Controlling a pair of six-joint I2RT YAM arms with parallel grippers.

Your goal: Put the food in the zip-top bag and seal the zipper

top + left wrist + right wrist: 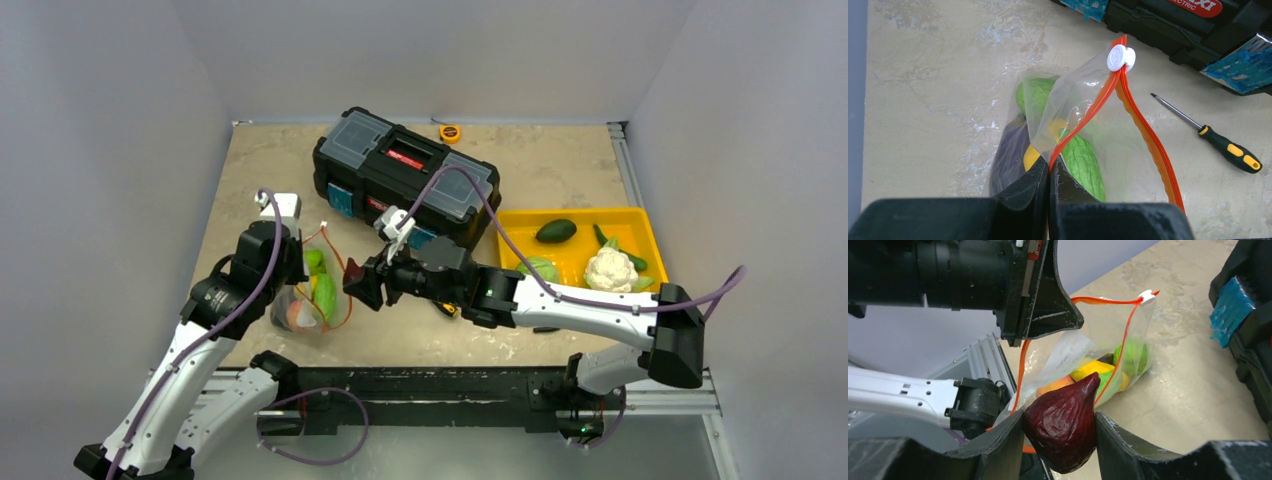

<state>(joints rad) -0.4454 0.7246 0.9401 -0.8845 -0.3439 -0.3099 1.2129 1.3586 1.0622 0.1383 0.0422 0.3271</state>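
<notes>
Beige bench (560,160), zip-top bag (1073,100) near toolbox (405,175). Left hand (1049,175) clamped on zipper (1151,147), holding mouth up. Right hand (362,283) grips dark red fruit (1063,430); aim between orange strips, release inside.

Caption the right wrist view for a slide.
Right gripper holds a dark red fruit before the zip-top bag, its zipper edge pinched by the left gripper.

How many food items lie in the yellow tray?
4: dark green fruit at the back, green pepper at right, cabbage front left, cauliflower front right. Others may be hidden.
</notes>
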